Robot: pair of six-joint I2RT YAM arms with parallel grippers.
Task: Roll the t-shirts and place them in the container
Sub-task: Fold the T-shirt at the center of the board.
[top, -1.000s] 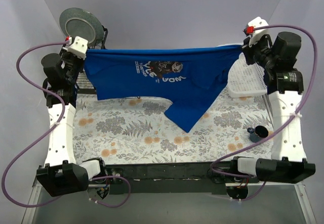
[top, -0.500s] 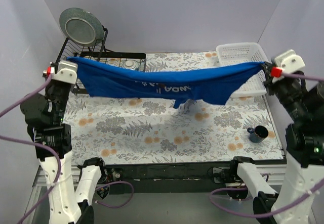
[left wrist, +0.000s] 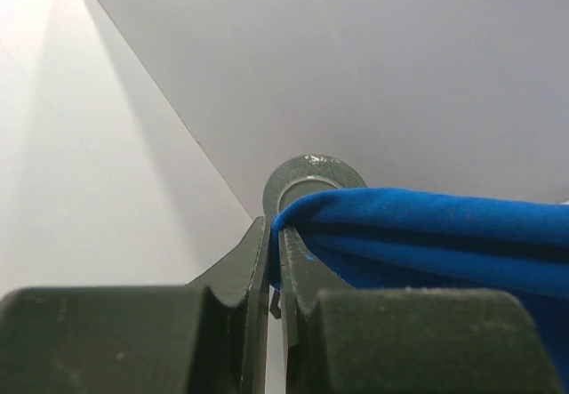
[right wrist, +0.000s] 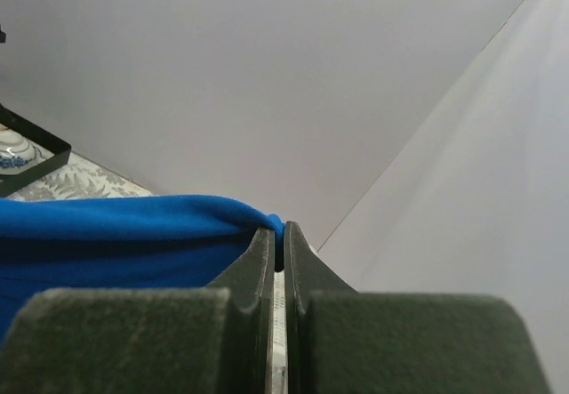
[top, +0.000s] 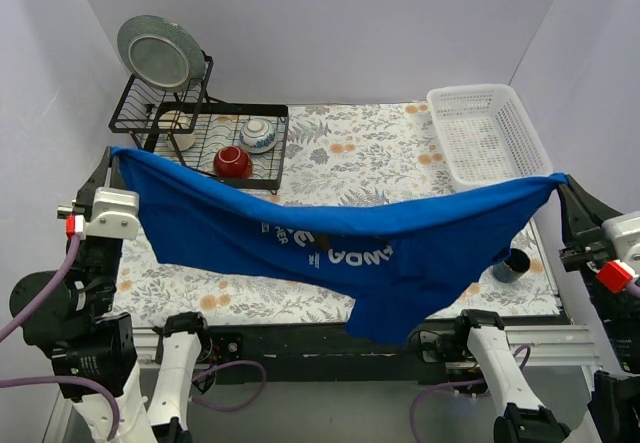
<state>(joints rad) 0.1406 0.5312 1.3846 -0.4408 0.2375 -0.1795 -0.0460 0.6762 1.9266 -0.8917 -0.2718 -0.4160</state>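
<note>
The royal-blue t-shirt [top: 330, 238] hangs stretched in the air across the near half of the table, its dark graphic with white lettering [top: 335, 255] facing up and one flap drooping over the front edge. My left gripper [top: 114, 155] is shut on the shirt's left corner. My right gripper [top: 561, 180] is shut on the right corner. In the left wrist view the blue cloth [left wrist: 427, 234] is pinched between the closed gripper [left wrist: 276, 227]. The right wrist view shows the cloth [right wrist: 116, 234] caught at the tips of the closed gripper [right wrist: 278, 230].
A black dish rack [top: 200, 123] at the back left holds a grey plate [top: 155, 51], a red bowl [top: 232, 161] and a patterned bowl [top: 258, 133]. A white basket [top: 490, 133] stands at the back right. A dark mug [top: 514, 264] peeks out under the shirt's right edge. A floral mat [top: 370, 153] covers the table.
Both arms have drawn back toward the near edge, carrying the stretched shirt from the far side of the table to the front. The shirt now sags over the front edge.
</note>
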